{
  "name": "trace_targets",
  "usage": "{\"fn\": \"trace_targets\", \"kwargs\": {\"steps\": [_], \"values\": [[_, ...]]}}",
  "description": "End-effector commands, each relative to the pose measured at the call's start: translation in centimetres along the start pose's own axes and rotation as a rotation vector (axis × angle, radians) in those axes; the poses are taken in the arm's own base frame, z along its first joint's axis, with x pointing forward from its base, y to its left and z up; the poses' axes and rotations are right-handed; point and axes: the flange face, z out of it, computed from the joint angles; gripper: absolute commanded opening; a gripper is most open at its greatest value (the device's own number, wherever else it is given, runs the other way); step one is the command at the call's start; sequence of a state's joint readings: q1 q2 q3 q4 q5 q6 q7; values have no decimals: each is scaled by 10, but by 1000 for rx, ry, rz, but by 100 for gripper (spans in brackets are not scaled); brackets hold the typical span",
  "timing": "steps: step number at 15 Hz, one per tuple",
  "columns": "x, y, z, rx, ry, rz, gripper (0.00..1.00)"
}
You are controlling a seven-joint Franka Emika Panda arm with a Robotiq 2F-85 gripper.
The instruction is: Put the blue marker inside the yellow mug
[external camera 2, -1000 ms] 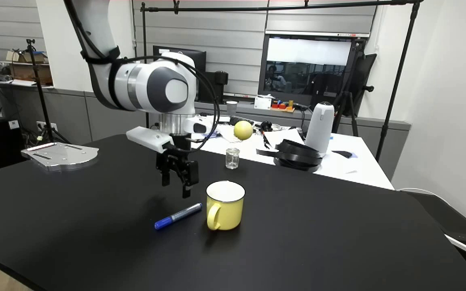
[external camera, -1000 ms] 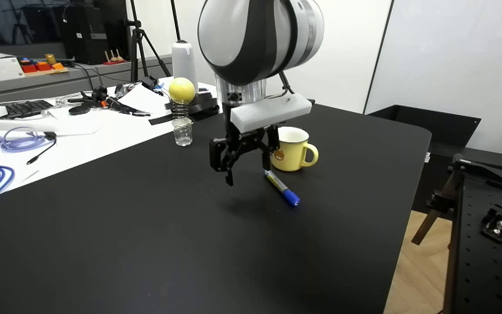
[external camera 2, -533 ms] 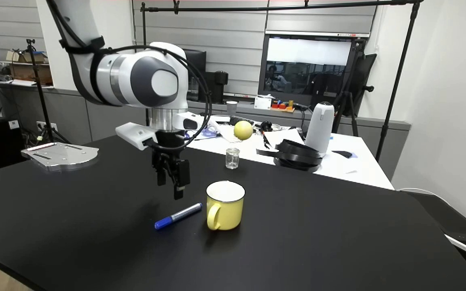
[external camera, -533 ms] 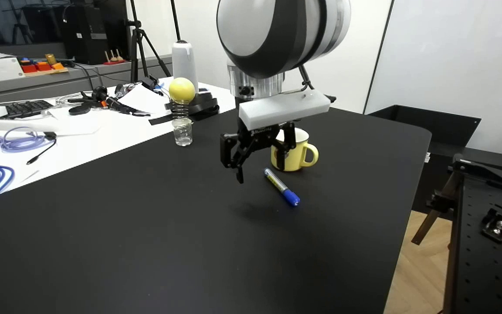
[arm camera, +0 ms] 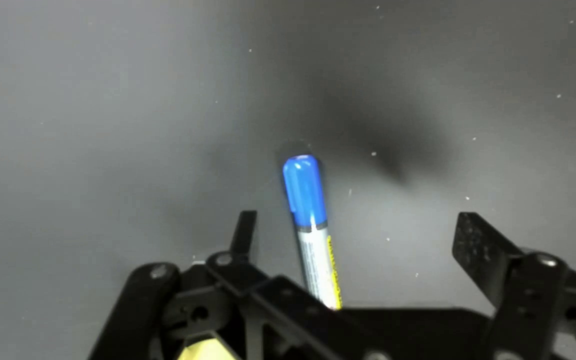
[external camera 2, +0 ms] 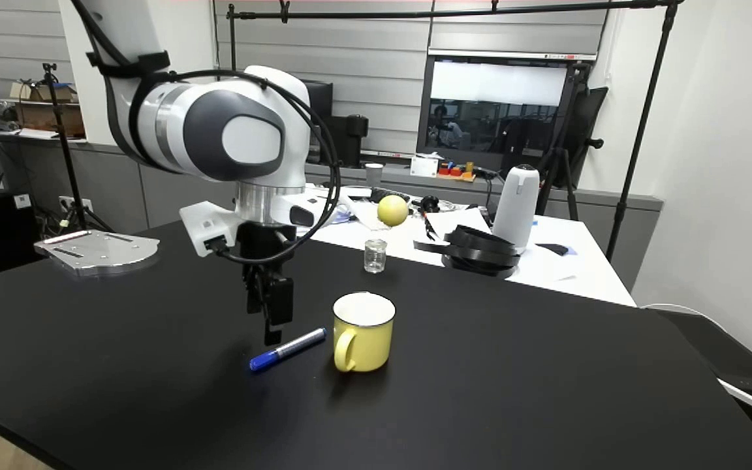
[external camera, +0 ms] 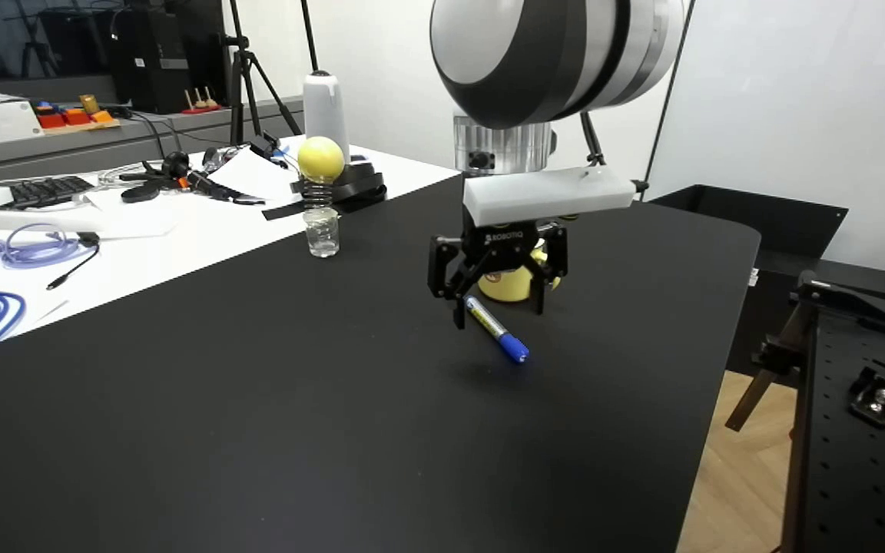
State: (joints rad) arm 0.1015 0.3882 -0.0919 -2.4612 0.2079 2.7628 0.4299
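My pincer [external camera: 499,318] hangs above the desk [external camera 2: 513,391], aimed downward, its fingers [arm camera: 483,255] spread wide and its grip bare. Beneath it the marker [external camera 2: 288,349] lies flat on the desk, outside the mug [external camera 2: 364,339]. In the wrist view I see it between my fingers, apart from both and nearer the one on the left of that view; its blue cap mostly lies past my fingertips, while the end of its pale barrel is hidden by my pincer. In an exterior view that end [external camera 2: 320,334] points toward the mug and stops just beside it.

The mug stands upright on the desk, yellow outside, white within, with a dark line round its rim. In an exterior view my pincer covers much of the mug [external camera: 505,288], and a patch of its yellow shows at the bottom edge of the wrist view. A glass [external camera 2: 375,255] stands on the desk well apart from both, near its edge, and a yellow ball [external camera 2: 392,210] shows higher up in both exterior views. A silvery plate [external camera 2: 98,251] also lies on the desk.
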Motion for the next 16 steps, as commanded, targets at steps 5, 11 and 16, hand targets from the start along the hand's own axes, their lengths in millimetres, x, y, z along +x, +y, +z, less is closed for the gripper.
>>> {"fn": "trace_targets", "kwargs": {"steps": [5, 11, 16], "values": [[6, 29, 0, 36, 5, 42, 100], [21, 27, 0, 37, 16, -10, 100], [22, 26, 0, 37, 17, -31, 100]]}}
